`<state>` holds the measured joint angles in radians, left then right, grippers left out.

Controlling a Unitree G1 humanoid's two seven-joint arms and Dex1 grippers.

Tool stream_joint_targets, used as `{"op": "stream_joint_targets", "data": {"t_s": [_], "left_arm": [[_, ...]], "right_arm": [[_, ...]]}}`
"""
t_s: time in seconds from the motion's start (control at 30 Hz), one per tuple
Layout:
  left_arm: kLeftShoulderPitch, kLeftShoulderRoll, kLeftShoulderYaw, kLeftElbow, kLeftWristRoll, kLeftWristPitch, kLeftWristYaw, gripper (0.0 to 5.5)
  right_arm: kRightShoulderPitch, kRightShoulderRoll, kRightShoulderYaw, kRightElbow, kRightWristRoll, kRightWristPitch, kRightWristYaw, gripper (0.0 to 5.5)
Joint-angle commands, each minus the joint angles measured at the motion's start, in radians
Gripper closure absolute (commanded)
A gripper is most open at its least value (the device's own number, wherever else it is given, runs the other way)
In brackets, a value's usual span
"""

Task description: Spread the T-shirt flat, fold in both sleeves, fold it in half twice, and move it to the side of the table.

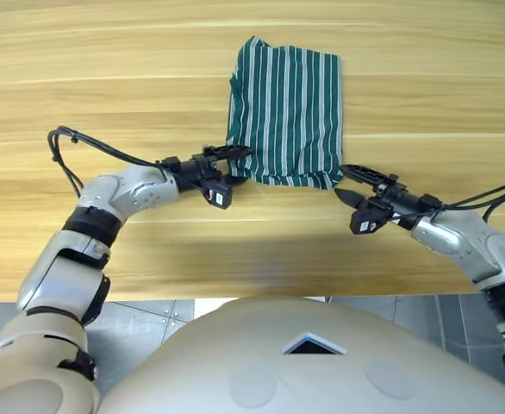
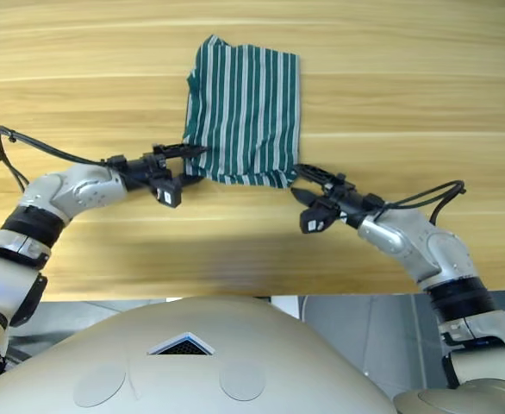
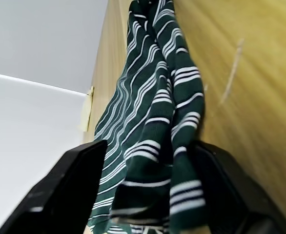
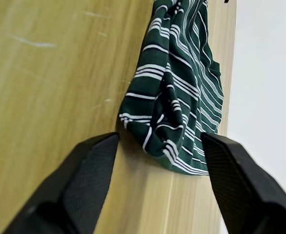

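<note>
— Where is the shirt (image 1: 287,112) on your desk (image 1: 106,86)?

— It lies as a folded green-and-white striped block, flat on the wood and set back from the near edge; its stripes run from the near hem toward the far side of the desk; the far left corner is rumpled and stands up a little.

— And your left gripper (image 1: 233,166)?

— It sits at the shirt's near left corner; its fingers (image 3: 70,185) stand wide apart, with a bunched fold of the cloth between them; the cloth touches at least one finger, but they are not pressed together on it.

— Your right gripper (image 1: 349,183)?

— It is just beside the near right corner, pointing at it; its fingers (image 4: 84,185) are spread wide with the bunched corner of the cloth between the tips, and it has hold of nothing.
</note>
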<state>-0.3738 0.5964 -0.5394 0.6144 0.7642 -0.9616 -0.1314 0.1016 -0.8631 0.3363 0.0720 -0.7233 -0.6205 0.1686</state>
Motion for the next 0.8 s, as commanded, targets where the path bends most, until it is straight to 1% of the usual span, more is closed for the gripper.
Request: {"op": "stream_joint_targets", "data": {"t_s": [0.03,0.27,0.3,0.43,0.5,0.8], "left_arm": [[-0.006,0.008,-0.037,0.04,0.068,-0.001,0.02,2.39],[0.004,0.027,-0.078,0.052,0.063,-0.048,0.006,2.39],[0.005,0.03,-0.083,0.055,0.061,-0.056,0.001,2.48],[0.016,0.04,-0.09,0.064,0.045,-0.068,-0.007,3.1],[0.014,0.041,-0.091,0.072,0.041,-0.067,-0.007,3.51],[0.011,0.031,-0.081,0.087,0.037,-0.045,0.034,4.59]], "right_arm": [[0.008,0.016,0.081,0.124,-0.088,0.014,0.037,2.38],[-0.057,0.027,0.129,0.203,-0.123,-0.01,-0.016,2.38],[-0.065,0.028,0.138,0.212,-0.127,-0.015,-0.02,2.38],[-0.107,0.032,0.174,0.227,-0.134,-0.043,-0.013,2.38],[-0.122,0.032,0.187,0.222,-0.129,-0.05,-0.002,2.38],[-0.198,0.066,0.221,0.293,-0.101,-0.048,0.001,2.38]]}}
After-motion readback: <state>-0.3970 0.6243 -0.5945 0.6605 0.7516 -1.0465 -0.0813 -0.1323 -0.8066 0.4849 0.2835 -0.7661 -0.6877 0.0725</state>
